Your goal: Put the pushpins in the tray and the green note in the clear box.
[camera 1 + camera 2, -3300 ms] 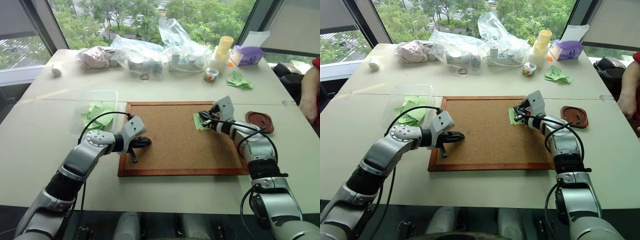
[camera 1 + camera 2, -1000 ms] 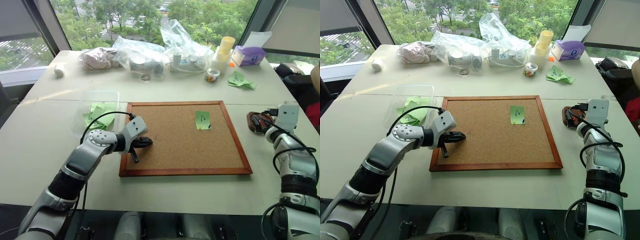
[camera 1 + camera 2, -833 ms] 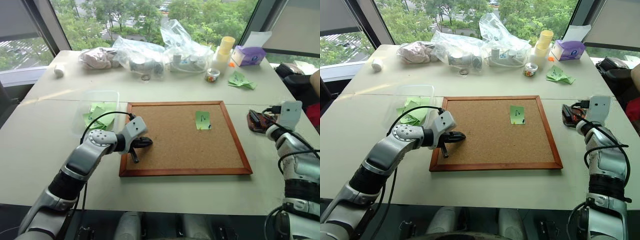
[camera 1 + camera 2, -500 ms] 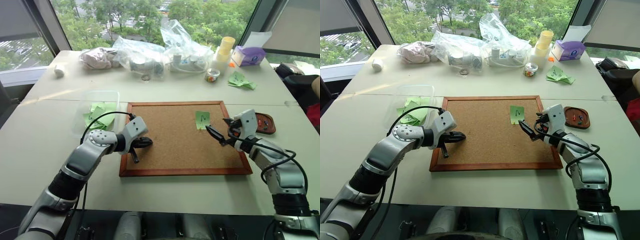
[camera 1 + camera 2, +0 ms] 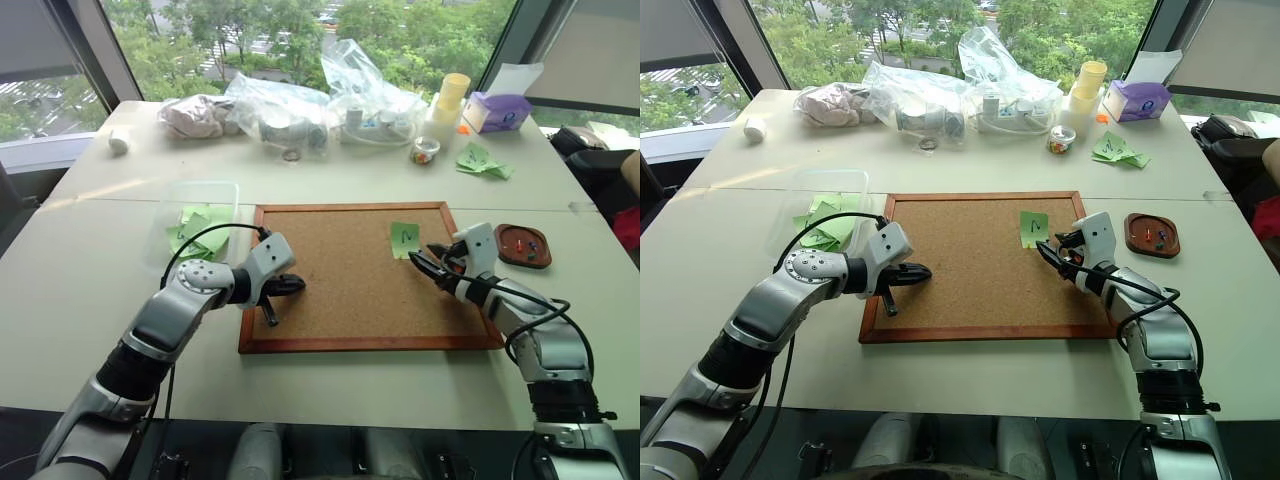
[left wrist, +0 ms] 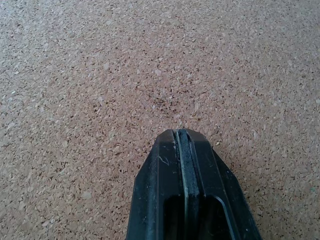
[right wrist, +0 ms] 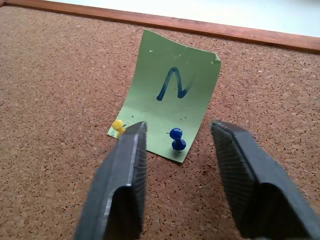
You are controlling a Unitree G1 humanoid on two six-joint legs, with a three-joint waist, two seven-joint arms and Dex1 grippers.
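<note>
Two pushpins — blue one (image 7: 176,139) and yellow one (image 7: 118,125) — stuck through near edge of green note (image 7: 168,110), light-green square with dark blue squiggle, lying on corkboard (image 5: 350,300). Right gripper (image 7: 178,145) just short of blue pin, fingers parted either side. Left gripper (image 5: 287,285) over corkboard's left edge, fingers pressed together. Tray (image 5: 1151,234) right of board, clear box (image 5: 196,218) left, on pale table (image 5: 330,180) — windows behind.
</note>
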